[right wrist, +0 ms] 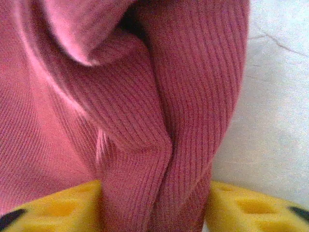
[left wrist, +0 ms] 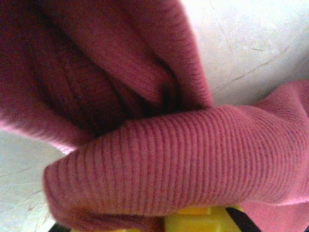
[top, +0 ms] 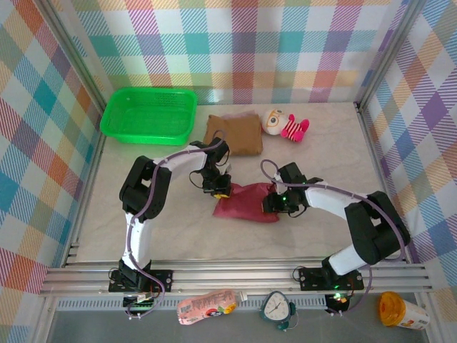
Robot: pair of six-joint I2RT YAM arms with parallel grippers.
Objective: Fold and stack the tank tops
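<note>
A dark maroon-red tank top (top: 246, 202) lies crumpled at the middle of the table. My left gripper (top: 222, 190) is at its upper left corner, and my right gripper (top: 275, 204) is at its right end. In the left wrist view a thick roll of maroon ribbed cloth (left wrist: 174, 159) lies over the yellow finger (left wrist: 193, 218), and the gripper is shut on it. In the right wrist view a bunched fold of the cloth (right wrist: 154, 159) is pinched between the two yellow fingers (right wrist: 58, 205). A tan-brown tank top (top: 234, 133) lies folded behind it.
A green basket (top: 148, 114) stands at the back left. A striped plush toy (top: 284, 124) lies right of the tan-brown top. Small items, such as a pouch (top: 206, 306) and an orange bottle (top: 401, 310), sit below the front rail.
</note>
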